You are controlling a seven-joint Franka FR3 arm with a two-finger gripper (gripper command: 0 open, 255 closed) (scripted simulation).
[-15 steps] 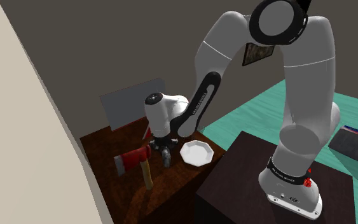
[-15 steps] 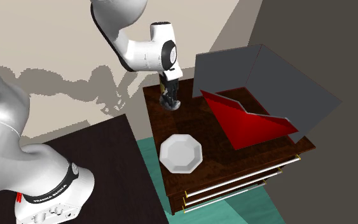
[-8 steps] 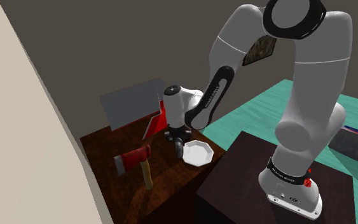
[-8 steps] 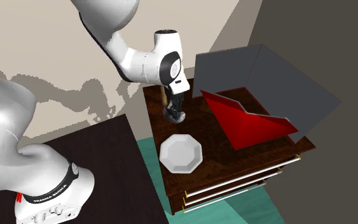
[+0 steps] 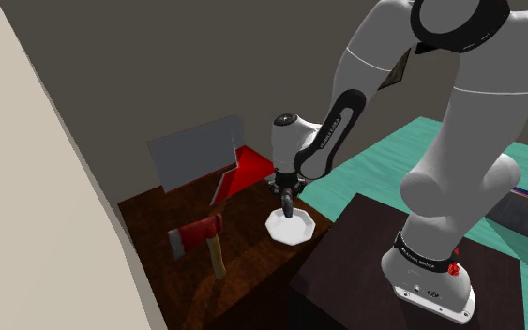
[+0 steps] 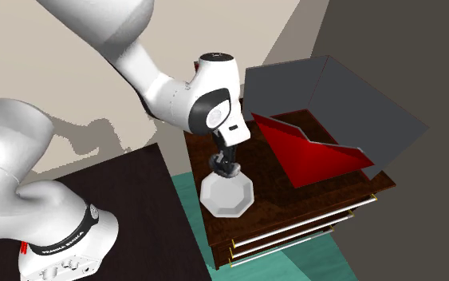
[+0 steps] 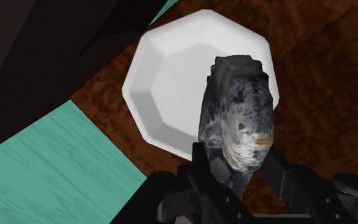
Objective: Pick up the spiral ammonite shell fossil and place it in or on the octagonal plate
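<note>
The gripper (image 7: 238, 170) was found clamped on the mottled grey ammonite fossil (image 7: 238, 121), held edge-on and pointing down, hanging just above the white octagonal plate (image 5: 290, 229) below the middle of the shoulder view, somewhat off its centre; a straight descent appeared sufficient.

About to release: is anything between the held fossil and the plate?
Nothing: in the wrist view the pincer clasps the grey fossil over the white plate, whose inside is bare.
</note>
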